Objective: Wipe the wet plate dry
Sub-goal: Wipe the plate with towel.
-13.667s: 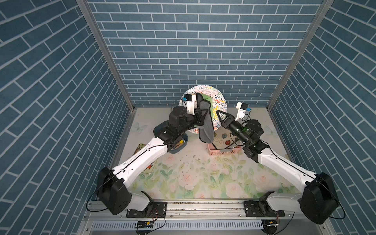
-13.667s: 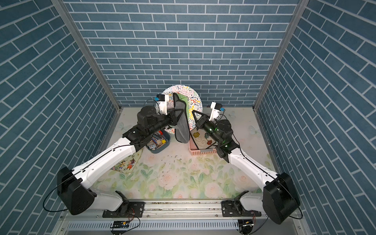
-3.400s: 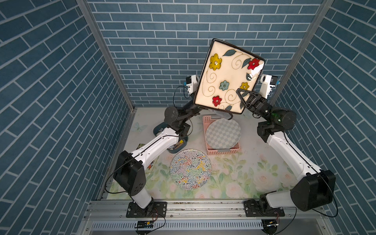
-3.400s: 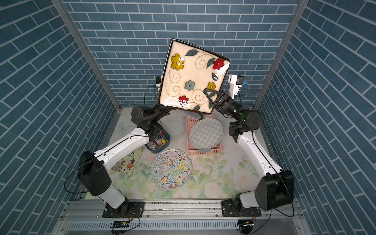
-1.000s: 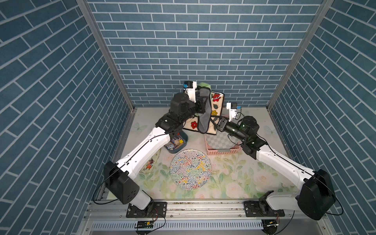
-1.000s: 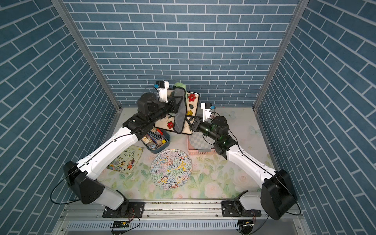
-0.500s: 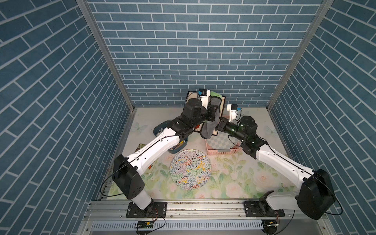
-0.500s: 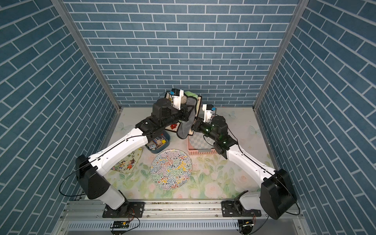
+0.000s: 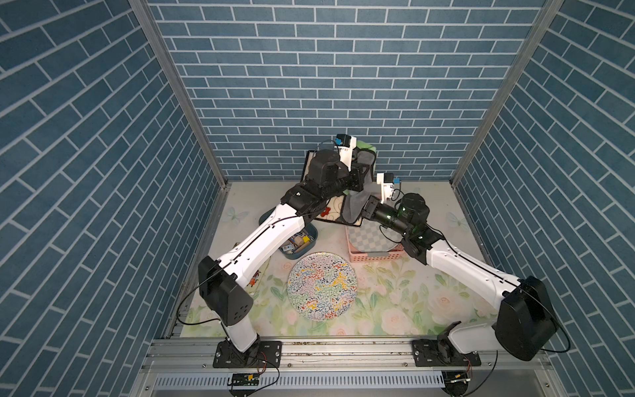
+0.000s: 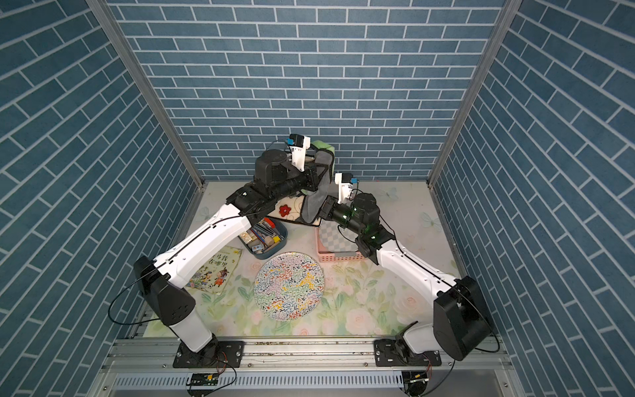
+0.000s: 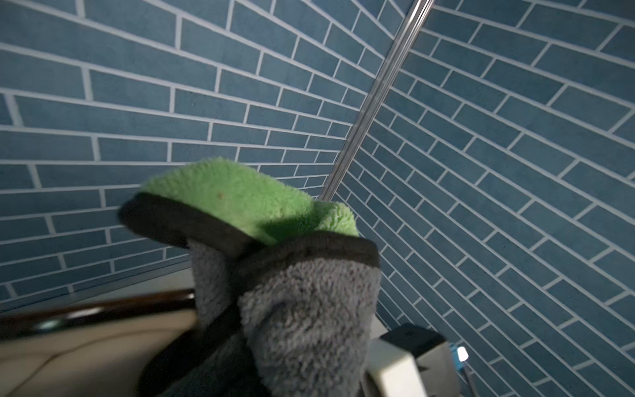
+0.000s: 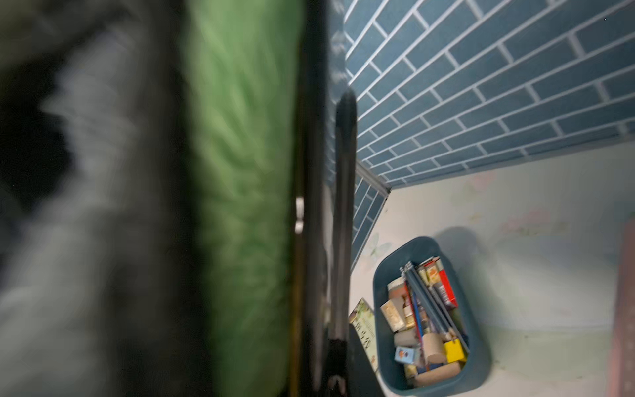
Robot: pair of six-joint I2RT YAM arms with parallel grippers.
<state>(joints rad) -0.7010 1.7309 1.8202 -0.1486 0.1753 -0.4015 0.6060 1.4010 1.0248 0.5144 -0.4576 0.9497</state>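
Wiping is being carried out: the square plate (image 9: 330, 213) is being held aloft, tilted near the back wall (image 9: 343, 86), by the right gripper (image 9: 361, 217), clenched on its edge, and rubbed with the cloth (image 9: 352, 208) pinched in the left gripper (image 9: 362, 172); next, a sweep over the bare face seems needed.

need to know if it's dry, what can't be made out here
Plate: in both top views most of its face is behind the left arm and the cloth; any water is too small to see.
Left gripper: fingertips buried in cloth in the left wrist view.
Right wrist view: cloth and plate rim blurred, close to the lens.
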